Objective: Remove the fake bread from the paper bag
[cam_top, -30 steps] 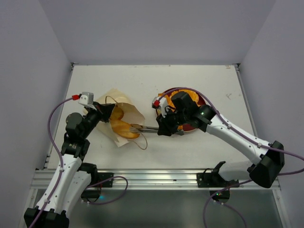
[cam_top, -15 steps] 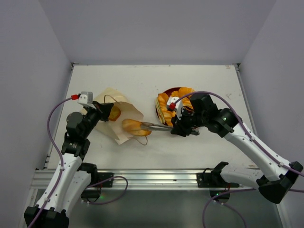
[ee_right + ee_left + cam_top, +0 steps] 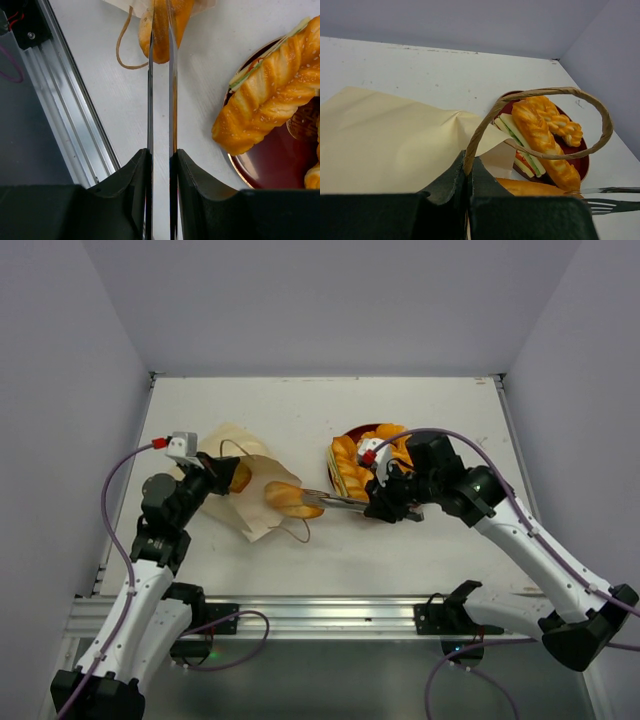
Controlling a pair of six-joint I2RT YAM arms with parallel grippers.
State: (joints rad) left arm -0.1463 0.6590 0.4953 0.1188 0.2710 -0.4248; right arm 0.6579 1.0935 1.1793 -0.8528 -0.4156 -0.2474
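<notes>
**Roll at the bag mouth, held in tongs**
The right gripper (image 3: 385, 505) squeezed tongs (image 3: 340, 502) onto the roll (image 3: 290, 497), partly out of the bag (image 3: 262, 465). The left gripper (image 3: 222, 478) was clamped on the bag. A steady squeeze and a level carry right to the plate (image 3: 270, 170) seemed wise.

I have the left gripper (image 3: 468, 172) pinched tight on the loop handle (image 3: 545, 92) of the bag (image 3: 385, 140) — creased paper spreads to its left. Through the loop, a red plate (image 3: 580, 162) carries a braided loaf (image 3: 535, 130) over a sandwich (image 3: 512, 131) — a roll (image 3: 530, 187) lies just behind the fingers.
</notes>
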